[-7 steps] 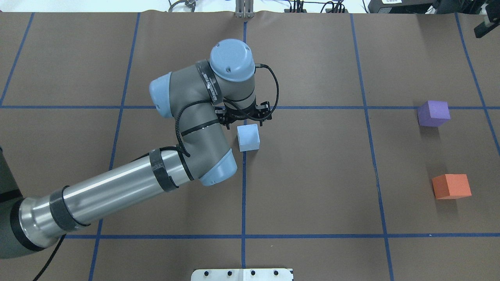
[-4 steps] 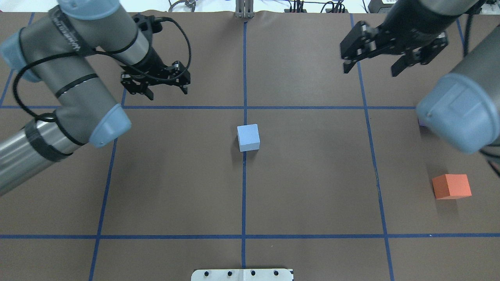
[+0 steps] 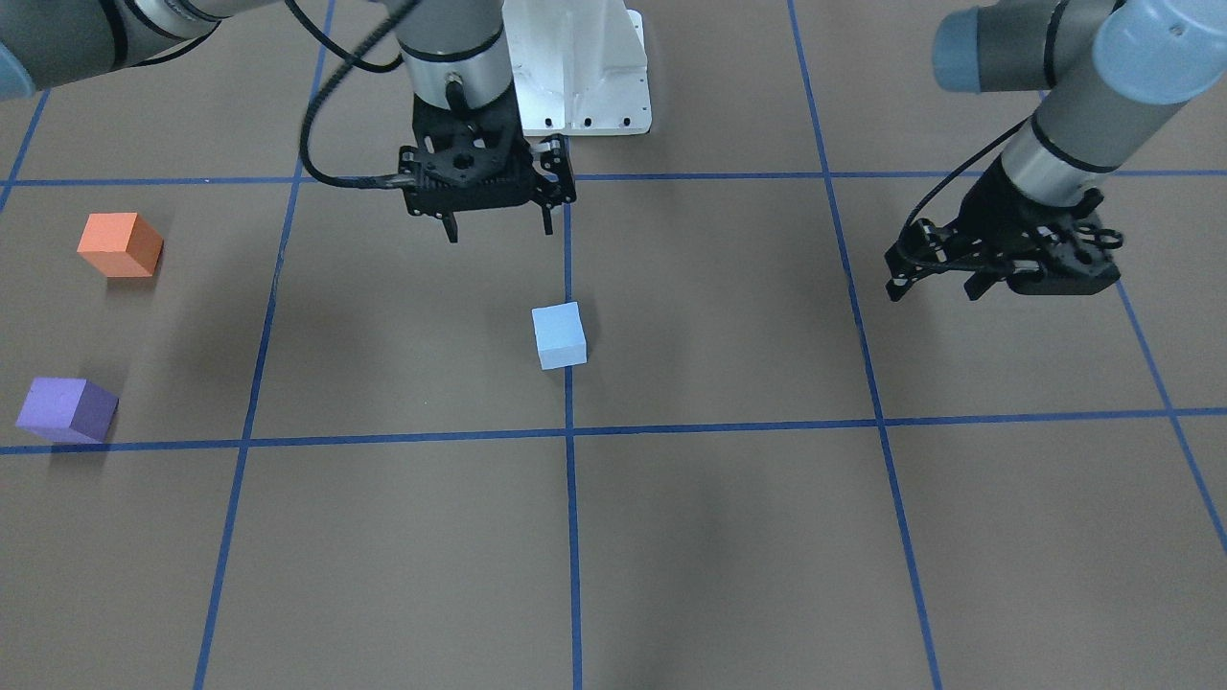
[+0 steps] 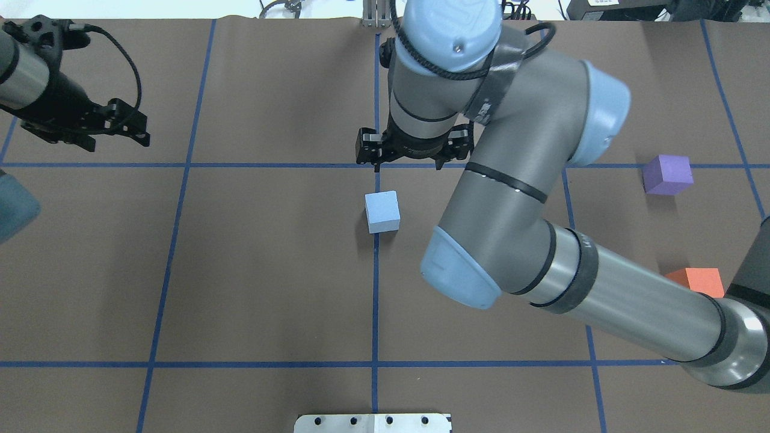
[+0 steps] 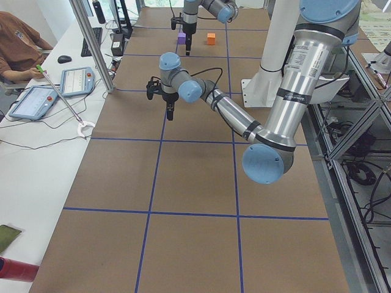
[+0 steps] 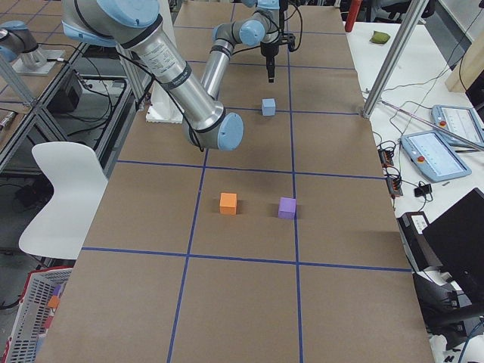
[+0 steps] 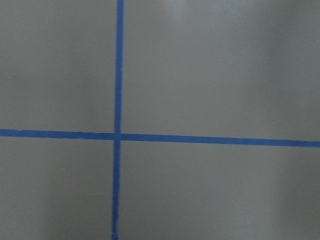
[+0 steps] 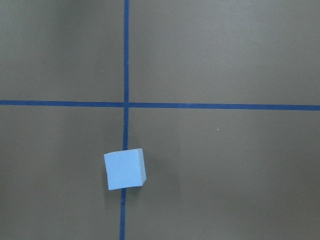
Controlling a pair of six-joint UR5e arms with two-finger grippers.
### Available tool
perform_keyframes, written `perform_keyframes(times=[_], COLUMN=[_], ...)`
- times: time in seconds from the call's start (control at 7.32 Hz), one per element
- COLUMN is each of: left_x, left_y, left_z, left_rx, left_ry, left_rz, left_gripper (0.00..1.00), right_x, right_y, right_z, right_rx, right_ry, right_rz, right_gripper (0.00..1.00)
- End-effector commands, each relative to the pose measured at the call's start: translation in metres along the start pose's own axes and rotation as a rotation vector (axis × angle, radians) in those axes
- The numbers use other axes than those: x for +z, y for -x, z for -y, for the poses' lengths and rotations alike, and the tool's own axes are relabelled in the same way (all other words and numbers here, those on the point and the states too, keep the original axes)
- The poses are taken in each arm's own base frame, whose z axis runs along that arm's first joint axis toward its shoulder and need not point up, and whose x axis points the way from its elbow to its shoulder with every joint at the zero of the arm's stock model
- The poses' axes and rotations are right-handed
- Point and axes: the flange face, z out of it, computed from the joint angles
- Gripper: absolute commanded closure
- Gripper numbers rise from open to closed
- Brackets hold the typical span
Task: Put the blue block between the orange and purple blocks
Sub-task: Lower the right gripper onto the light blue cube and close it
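Right pincer [image 3: 499, 230] wide open, empty, hovering near blue block [image 3: 560, 335].

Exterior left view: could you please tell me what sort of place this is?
Probably a robotics lab: a table gridded with blue tape, teach pendants beside it, and a seated operator.

blue block [image 4: 382, 211]: pale blue, plain | orange block [image 3: 119, 244]: orange, plain | purple block [image 4: 666, 174]: violet, plain | desk [image 4: 271, 270]: dull brown, gridded with thin blue lines | right arm [image 4: 511, 180]: grey, pale blue joint caps, black bands | left arm [image 3: 1083, 115]: grey, pale blue caps, black cable | robot base [image 3: 585, 77]: white
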Motion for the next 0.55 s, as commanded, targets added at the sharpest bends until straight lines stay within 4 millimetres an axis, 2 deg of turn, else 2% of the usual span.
perform_keyframes(times=[0.0,0.14,0.27,0.41], left_x=[-0.014,-0.023,-0.024,-0.02], left_y=[0.072,0.11,0.136,0.145], left_z=[-0.002,-0.002,-0.004,-0.005], left_rx=[0.053,0.098,0.157,0.182], left_ry=[-0.017,-0.025,-0.016,-0.005], left_rz=[0.053,0.081,0.103,0.11], left_gripper=[0.0,0.0,0.0,0.0], right_x=[0.078,0.103,0.12,0.135], right_y=[0.02,0.024,0.028,0.028], right_z=[0.003,0.003,0.002,-0.001], right_rx=[-0.03,-0.043,-0.057,-0.083], right_ry=[-0.003,0.002,0.012,0.013], right_rz=[-0.003,-0.005,-0.028,-0.056], right_gripper=[0.0,0.0,0.0,0.0])
